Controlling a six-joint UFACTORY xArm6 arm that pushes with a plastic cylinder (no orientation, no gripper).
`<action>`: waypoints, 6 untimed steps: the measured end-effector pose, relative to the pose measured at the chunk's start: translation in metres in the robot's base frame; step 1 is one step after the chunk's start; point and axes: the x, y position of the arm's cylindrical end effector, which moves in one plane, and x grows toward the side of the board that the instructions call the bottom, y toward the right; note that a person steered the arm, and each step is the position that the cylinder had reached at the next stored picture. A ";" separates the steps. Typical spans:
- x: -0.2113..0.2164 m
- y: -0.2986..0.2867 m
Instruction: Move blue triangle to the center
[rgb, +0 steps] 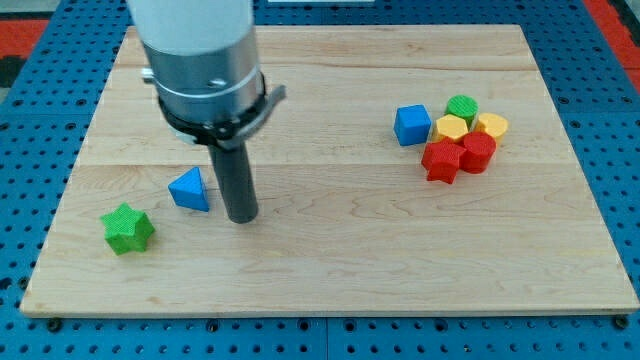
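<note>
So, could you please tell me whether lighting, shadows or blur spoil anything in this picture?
Camera view: lighting is even, with no strong glare on the wooden board; shadows are soft and short, beside my tip and under the blue triangle; the green star looks sharp; the arm's upper housing is pale and cropped at the view's top.

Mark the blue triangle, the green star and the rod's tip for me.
blue triangle (190, 190), camera view, on its front face.
green star (127, 229), camera view, on its top face.
my tip (242, 217), camera view, at the rod's very end, just to the triangle's right.
</note>
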 end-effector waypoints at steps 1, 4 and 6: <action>0.020 -0.028; -0.081 0.061; -0.118 0.040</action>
